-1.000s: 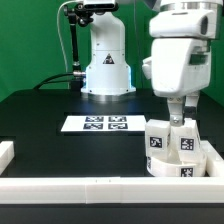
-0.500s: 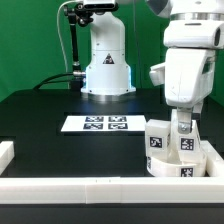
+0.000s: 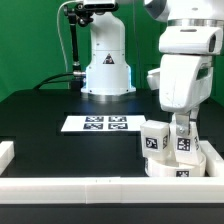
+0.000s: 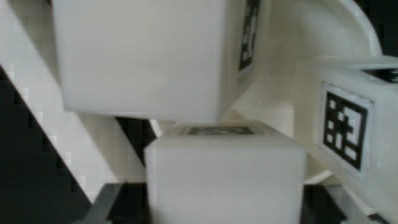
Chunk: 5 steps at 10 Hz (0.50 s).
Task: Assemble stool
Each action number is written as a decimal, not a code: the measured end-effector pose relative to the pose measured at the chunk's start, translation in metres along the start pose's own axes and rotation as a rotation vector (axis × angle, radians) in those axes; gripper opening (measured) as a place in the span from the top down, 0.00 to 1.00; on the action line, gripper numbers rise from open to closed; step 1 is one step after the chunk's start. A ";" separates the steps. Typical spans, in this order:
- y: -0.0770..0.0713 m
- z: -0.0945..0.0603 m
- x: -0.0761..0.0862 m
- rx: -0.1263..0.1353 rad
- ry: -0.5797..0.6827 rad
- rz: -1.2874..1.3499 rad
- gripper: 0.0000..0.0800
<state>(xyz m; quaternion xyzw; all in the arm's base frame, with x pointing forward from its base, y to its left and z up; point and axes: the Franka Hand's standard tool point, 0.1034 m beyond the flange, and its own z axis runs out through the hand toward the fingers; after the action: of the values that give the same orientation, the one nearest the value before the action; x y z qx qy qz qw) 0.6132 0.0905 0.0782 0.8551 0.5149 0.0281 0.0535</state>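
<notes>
The white round seat (image 3: 178, 168) lies at the exterior view's lower right, against the white rail. Legs with black-and-white tags stand on it: one (image 3: 153, 140) on the exterior view's left, one (image 3: 184, 143) under my gripper (image 3: 183, 130). My gripper comes straight down and is shut on that second leg. In the wrist view the held leg (image 4: 214, 175) fills the space between my dark fingers (image 4: 111, 196); another leg (image 4: 151, 55) stands beyond it, a tagged part (image 4: 363, 118) beside it, and the curved seat (image 4: 285, 80) behind.
The marker board (image 3: 105, 124) lies flat on the black table (image 3: 60, 130) in the middle. A white rail (image 3: 90, 190) runs along the front edge, with a white corner piece (image 3: 8, 152) at the exterior view's left. The arm's base (image 3: 107, 70) stands at the back.
My arm and gripper have shifted slightly down. The leg on the exterior view's left has shifted slightly left and its tagged face now looks tilted.
</notes>
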 end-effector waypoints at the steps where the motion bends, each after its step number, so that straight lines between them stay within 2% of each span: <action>1: 0.000 0.000 0.000 0.000 0.000 0.018 0.57; 5: 0.001 0.000 -0.001 0.000 0.000 0.110 0.57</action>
<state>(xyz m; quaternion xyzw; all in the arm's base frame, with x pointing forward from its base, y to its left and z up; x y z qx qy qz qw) 0.6134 0.0895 0.0782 0.8822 0.4670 0.0309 0.0518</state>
